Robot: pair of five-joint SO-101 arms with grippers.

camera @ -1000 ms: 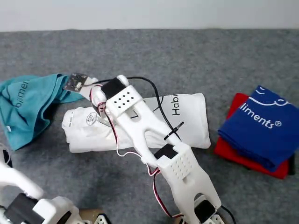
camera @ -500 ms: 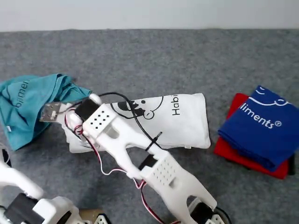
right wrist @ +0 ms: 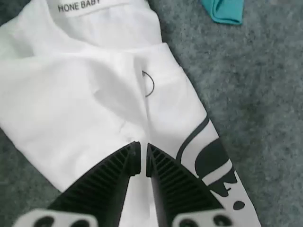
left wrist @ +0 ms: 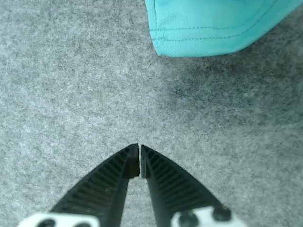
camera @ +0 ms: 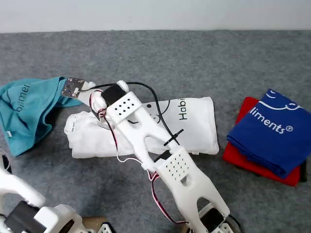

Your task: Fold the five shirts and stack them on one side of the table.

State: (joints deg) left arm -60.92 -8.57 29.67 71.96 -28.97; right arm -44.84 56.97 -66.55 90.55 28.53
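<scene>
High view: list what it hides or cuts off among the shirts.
White shirt: its middle lies under the right arm.
Red shirt: mostly covered by the blue shirt.
Dark sliver beneath the stack: cut by the frame edge, too small to identify.
Teal shirt: folds hide part of its print.

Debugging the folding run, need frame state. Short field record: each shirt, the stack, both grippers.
stack: blue shirt folded on top of red shirt, at the right of the table
white shirt: mid-table, roughly folded, not stacked
teal shirt: crumpled at the left, unfolded
right gripper: slightly open, over the white shirt near its collar; grip on cloth unclear
left gripper: shut, over bare table, short of the teal shirt's hem
shirts counted: four
</scene>
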